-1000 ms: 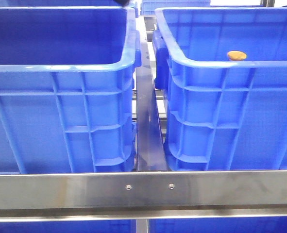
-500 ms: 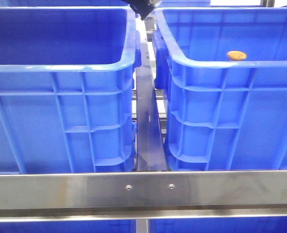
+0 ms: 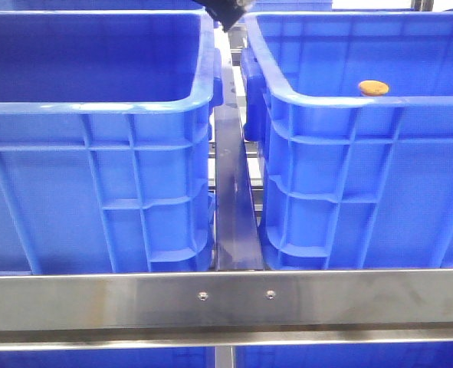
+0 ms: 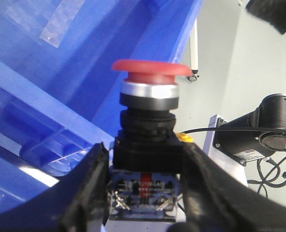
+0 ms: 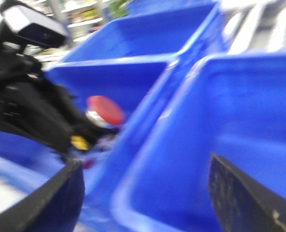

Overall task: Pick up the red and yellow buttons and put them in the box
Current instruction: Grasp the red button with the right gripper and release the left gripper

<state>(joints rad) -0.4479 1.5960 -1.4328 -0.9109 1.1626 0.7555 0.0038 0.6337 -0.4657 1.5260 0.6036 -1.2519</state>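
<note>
My left gripper [image 4: 145, 151] is shut on the black body of the red button [image 4: 150, 69], a red mushroom cap on a silver collar. It holds the button beside a blue crate wall [image 4: 60, 77]. In the front view only the gripper's tip [image 3: 224, 11] shows, at the top between the two crates. The orange-yellow button [image 3: 373, 87] lies inside the right blue crate [image 3: 326, 100], behind its near rim. My right gripper [image 5: 143, 164] is open and empty over a blue crate [image 5: 259, 121]. From there I see the left arm [image 5: 31, 111] holding the red button [image 5: 105, 109].
A second, alike blue crate [image 3: 96, 103] stands on the left. A metal bar [image 3: 234, 192] runs in the gap between the crates, and a steel rail [image 3: 226, 299] crosses in front. More blue crates show behind [image 5: 143, 34].
The left gripper's tip came into the top of the front view between the two crates and has since held still. The yellow button has not moved.
</note>
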